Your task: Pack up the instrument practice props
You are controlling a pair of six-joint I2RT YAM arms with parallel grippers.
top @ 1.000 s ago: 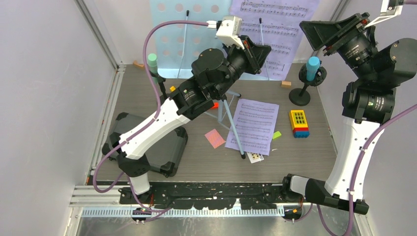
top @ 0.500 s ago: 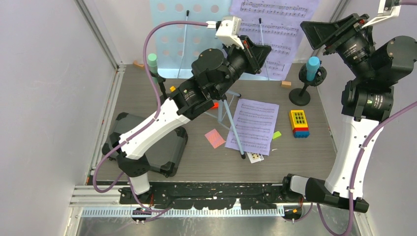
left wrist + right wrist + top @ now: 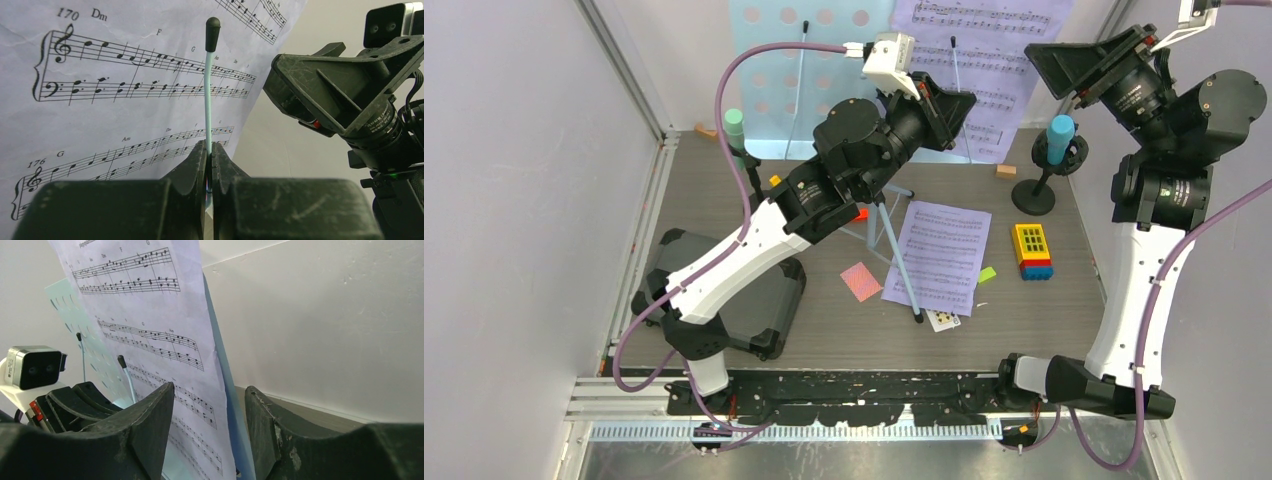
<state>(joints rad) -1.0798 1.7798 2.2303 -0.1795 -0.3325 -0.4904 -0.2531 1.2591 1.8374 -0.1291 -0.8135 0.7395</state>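
Standing upright at the far edge of the desk, the pale blue perforated music rack is seen with a lilac sheet-music page resting against its right half. The left jaws are shut on a thin pale blue page-holder rod of the rack. The rod's black tip is seen above them, just in front of the page. The right jaws are held partly open at the rack's right edge, with that edge and the page's edge between the two fingers. Whether either finger touches the page cannot be told. A second lilac page is laid flat on the desk in front of the rack, and one tripod leg of the rack is stretched across it. The green toy microphone is placed near the rack's lower left corner. The blue toy microphone is set in a black round-based pole to the right of the rack. A yellow toy block stack is found in front of the rack and towards its right. A red-backed playing card is laid in front of the rack near its middle. A black case is set well in front of the rack, towards its left.
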